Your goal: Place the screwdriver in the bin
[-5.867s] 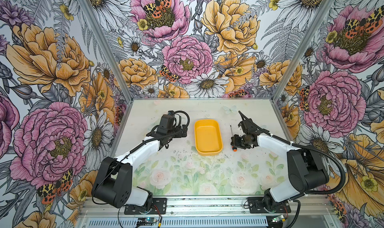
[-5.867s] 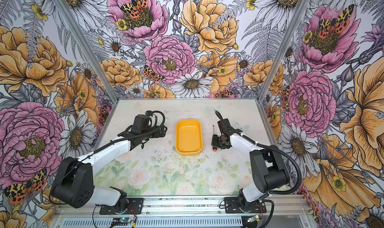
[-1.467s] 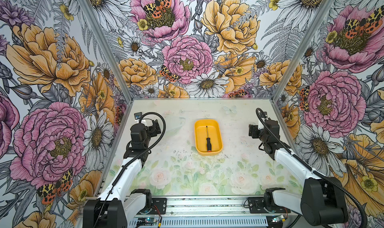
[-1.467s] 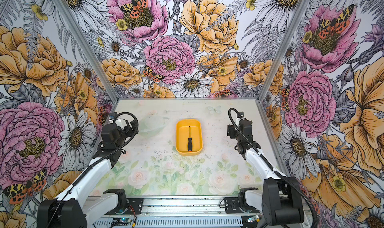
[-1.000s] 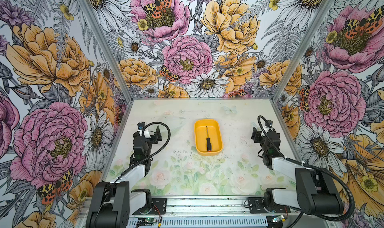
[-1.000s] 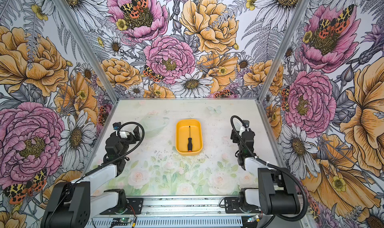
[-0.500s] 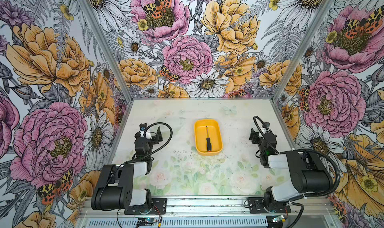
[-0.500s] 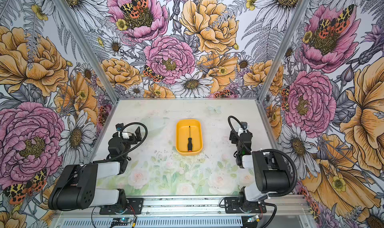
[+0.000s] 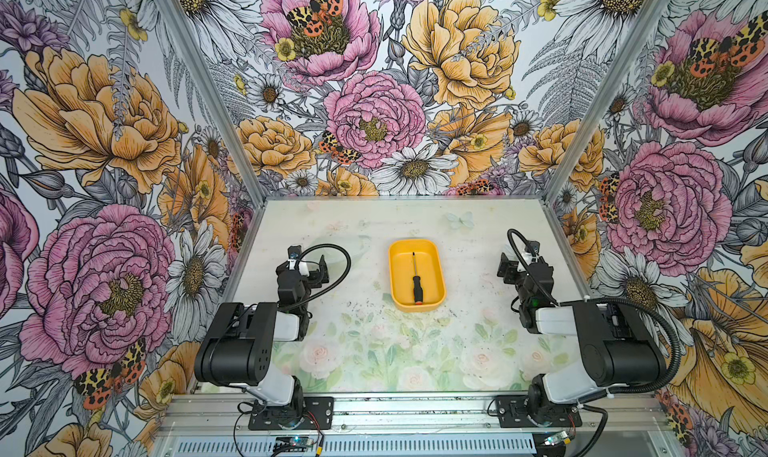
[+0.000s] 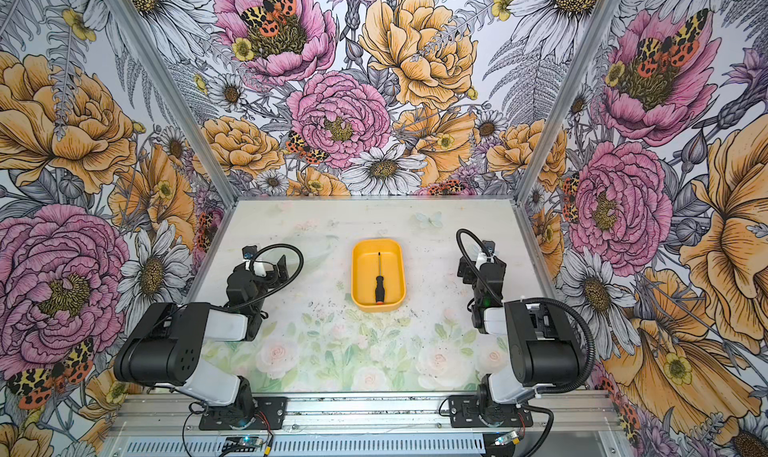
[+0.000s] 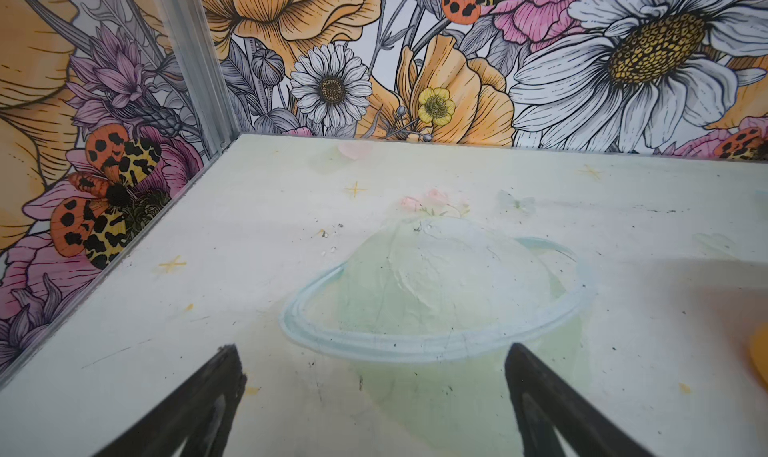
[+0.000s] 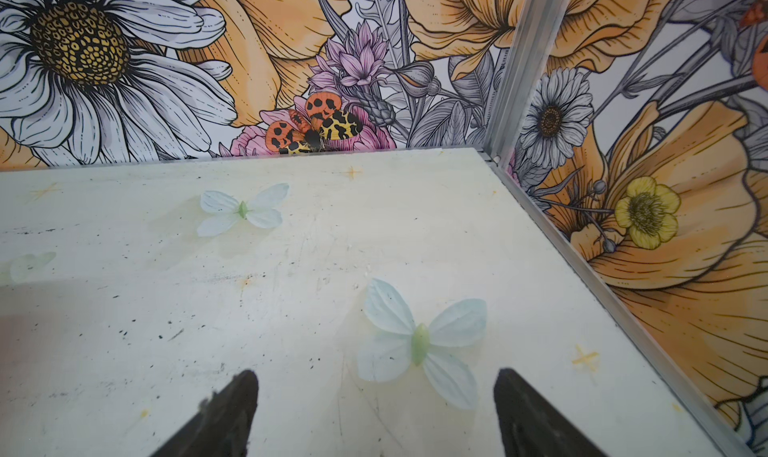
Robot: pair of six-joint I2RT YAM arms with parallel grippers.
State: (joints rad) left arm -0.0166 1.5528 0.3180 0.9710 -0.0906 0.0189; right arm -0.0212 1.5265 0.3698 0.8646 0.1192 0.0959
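1. On the table [image 9: 374,226], between the two arms: the bin [image 9: 432,268].
2. Inside the bin, lengthwise: the screwdriver [image 9: 416,279], handle at the near end.
3. Left of the bin, well apart: the left gripper [image 9: 316,270].
4. Right, likewise apart: the right gripper [image 9: 508,268].

**Robot lab test cell**

Looks like a lab enclosure, not a home. Closes in a pale painted tabletop [image 9: 365,342] with floral printed walls [image 9: 374,114], joined by aluminium posts [image 9: 202,80] at the tabletop's far corners. Carries a slotted metal rail [image 9: 415,409] along the tabletop's near edge, with arm bases [image 9: 289,413] bolted on and a bare circuit board [image 9: 291,441].
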